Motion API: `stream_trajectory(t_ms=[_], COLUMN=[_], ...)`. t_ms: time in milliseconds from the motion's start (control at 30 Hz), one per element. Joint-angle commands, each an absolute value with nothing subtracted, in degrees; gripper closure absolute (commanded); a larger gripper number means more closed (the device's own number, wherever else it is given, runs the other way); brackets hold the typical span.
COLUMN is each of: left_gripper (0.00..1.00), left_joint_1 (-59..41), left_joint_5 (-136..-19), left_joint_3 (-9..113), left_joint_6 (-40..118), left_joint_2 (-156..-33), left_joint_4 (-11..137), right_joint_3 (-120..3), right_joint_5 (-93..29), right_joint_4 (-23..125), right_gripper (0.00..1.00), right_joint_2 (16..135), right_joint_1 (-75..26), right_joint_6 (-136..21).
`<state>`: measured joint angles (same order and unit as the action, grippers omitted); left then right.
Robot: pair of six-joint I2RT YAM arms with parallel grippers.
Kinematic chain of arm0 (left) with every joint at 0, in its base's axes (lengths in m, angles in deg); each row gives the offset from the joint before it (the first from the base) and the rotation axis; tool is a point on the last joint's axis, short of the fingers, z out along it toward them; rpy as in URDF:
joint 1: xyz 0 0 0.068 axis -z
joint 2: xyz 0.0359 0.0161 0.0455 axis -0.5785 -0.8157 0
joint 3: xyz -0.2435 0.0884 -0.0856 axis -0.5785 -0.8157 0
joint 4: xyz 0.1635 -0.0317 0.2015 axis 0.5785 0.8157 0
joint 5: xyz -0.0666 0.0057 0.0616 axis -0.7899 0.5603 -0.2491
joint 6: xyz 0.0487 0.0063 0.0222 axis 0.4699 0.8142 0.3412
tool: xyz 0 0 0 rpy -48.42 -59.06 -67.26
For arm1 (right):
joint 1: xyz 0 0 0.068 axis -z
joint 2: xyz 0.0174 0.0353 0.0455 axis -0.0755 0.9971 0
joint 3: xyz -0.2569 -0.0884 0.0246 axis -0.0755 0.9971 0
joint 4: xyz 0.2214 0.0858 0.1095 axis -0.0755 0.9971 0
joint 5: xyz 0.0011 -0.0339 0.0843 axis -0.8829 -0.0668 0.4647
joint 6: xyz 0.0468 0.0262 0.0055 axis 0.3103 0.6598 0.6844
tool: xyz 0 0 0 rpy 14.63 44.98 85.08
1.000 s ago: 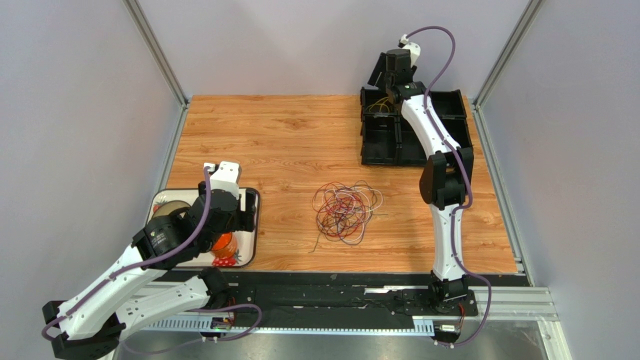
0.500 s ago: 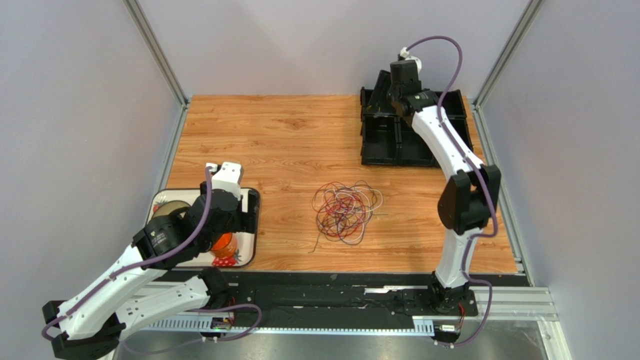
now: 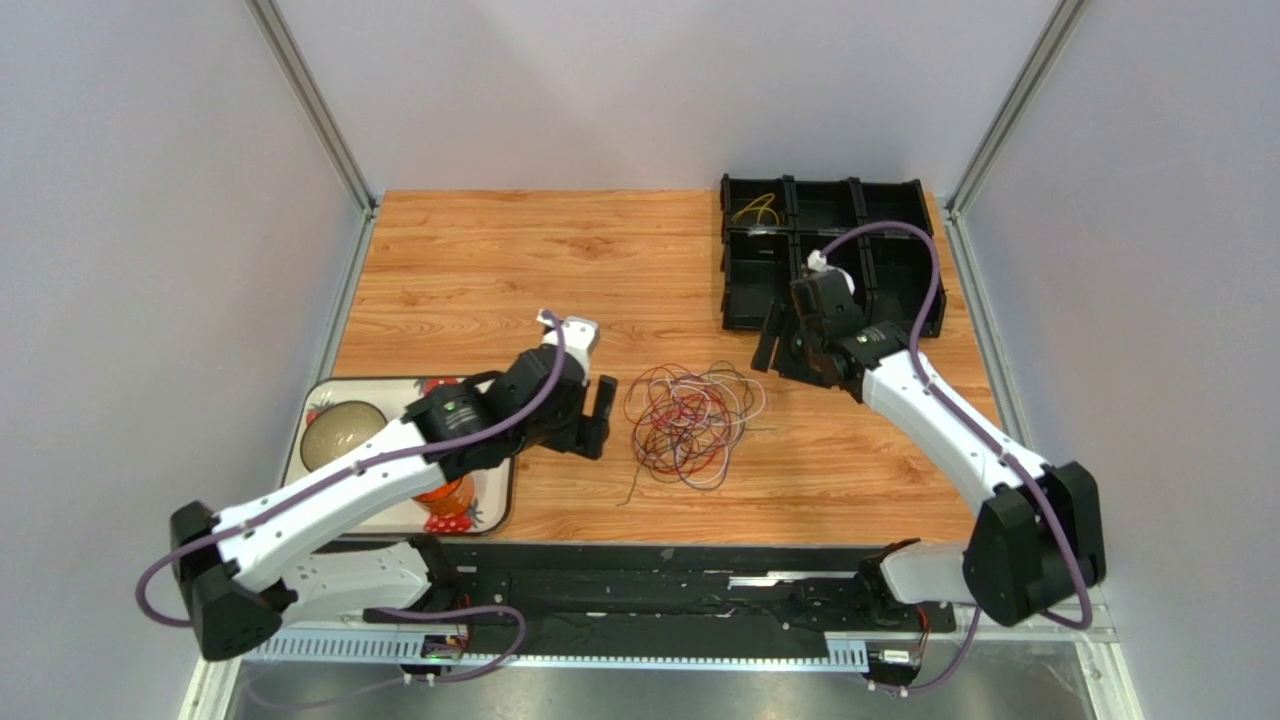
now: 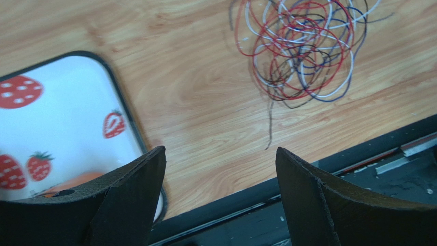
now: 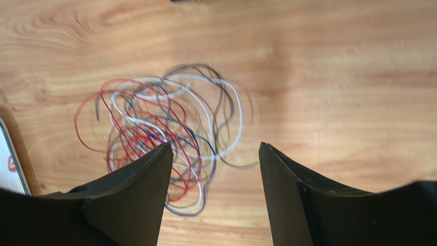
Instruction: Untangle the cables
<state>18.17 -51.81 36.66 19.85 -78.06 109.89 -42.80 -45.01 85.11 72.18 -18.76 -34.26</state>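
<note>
The left gripper (image 4: 219,154) holds its two fingers wide apart with nothing between them. It hangs over bare wood just left of the cables (image 3: 691,423). The right gripper (image 5: 214,146) is also spread and empty, above the upper right side of the same bundle.

The cables lie in one loose nest in the middle of the table (image 3: 496,270), with red, white and dark loops crossing each other many times. They look very thin, light and soft. I think a pull on one loop will drag the whole nest over the smooth wood unless the other gripper pins it. The best place to take hold seems to be the dark loose end (image 4: 269,128) that leaves the nest toward the lower edge of the frame, or a wide outer white loop.

At the left is a tray (image 3: 507,450) with a strawberry print and a bowl (image 3: 338,432) in it; its rim is near the left gripper. At the upper right a black box (image 3: 759,293) holds a yellow cable (image 3: 759,210) in its upper left compartment. Nothing lies between the grippers and the nest.
</note>
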Motion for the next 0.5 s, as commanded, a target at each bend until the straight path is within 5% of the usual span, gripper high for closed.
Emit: stream_trajectory(t_ms=[0, 467], left_gripper=[0.14, 0.21], left_joint_1=[20.72, 23.63], left_joint_5=[-56.99, -58.91], left_joint_3=[37.49, 46.54], left_joint_6=[18.74, 22.27], left_joint_2=[-85.78, -110.59], left_joint_4=[97.43, 89.6], right_joint_3=[-38.42, -28.22], right_joint_5=[-46.06, -40.27], right_joint_4=[84.54, 86.12], right_gripper=[0.32, 0.34], right_joint_2=[61.81, 51.07], right_joint_1=[-19.05, -19.22], right_joint_6=[-29.61, -26.35])
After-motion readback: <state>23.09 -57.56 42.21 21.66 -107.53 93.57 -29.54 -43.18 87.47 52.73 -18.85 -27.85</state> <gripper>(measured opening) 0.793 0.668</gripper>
